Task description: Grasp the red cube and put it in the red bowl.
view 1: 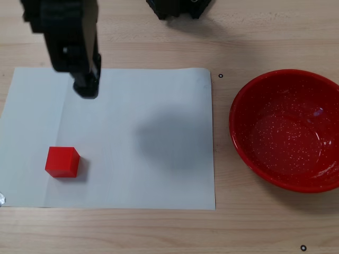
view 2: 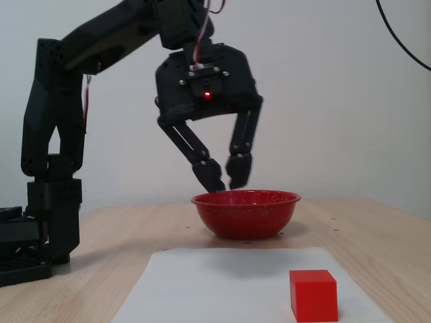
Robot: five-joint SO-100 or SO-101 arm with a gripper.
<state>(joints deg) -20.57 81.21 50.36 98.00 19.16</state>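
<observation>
The red cube sits on a white paper sheet near its front left corner in a fixed view; in the other fixed view it sits in the foreground at the right. The red bowl stands on the wooden table to the right of the sheet and holds nothing; it also shows behind the gripper. My gripper hangs in the air above the sheet's far left part, well apart from the cube. Its jaws point down with the tips almost touching and hold nothing.
The arm's black base stands at the left of the table and shows at the top edge in the other fixed view. The gripper's shadow falls on the middle of the sheet. Small black marks dot the wooden table.
</observation>
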